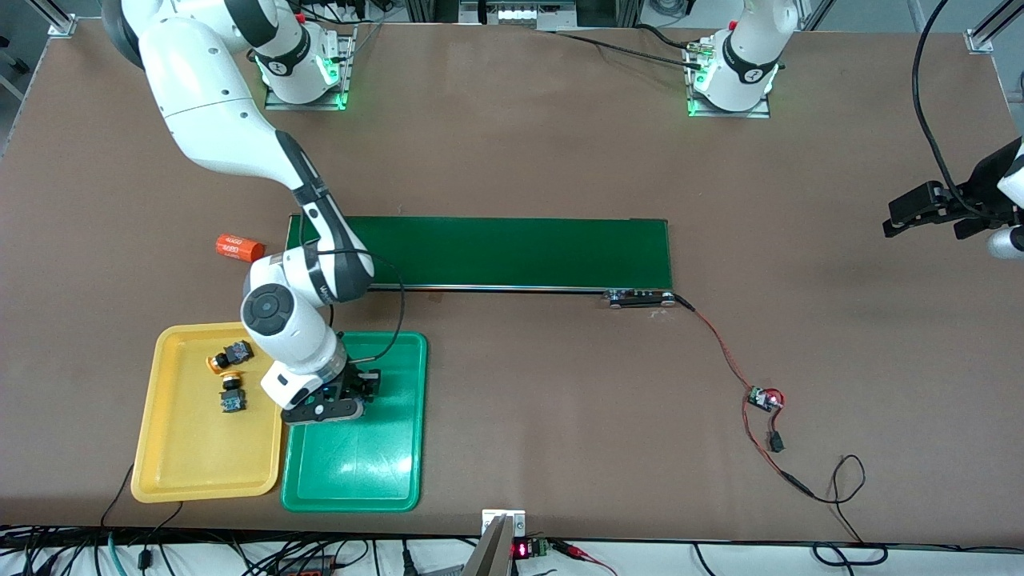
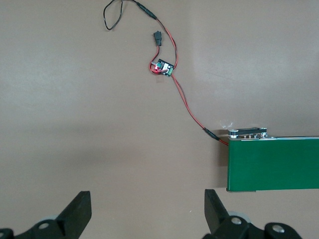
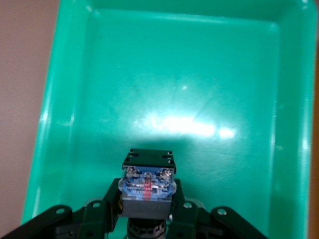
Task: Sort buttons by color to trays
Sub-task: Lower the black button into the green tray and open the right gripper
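Observation:
My right gripper hangs low over the green tray, at the tray's end nearest the conveyor, and it is shut on a button. The button's blue-and-black body points away from the wrist; its cap is hidden between the fingers. Two yellow-orange buttons lie in the yellow tray, which stands beside the green tray. My left gripper waits open and empty above bare table at the left arm's end.
A long dark-green conveyor belt lies mid-table, farther from the front camera than the trays. An orange cylinder lies by its end near the right arm. A small circuit board with red-black wires trails from the belt's motor end.

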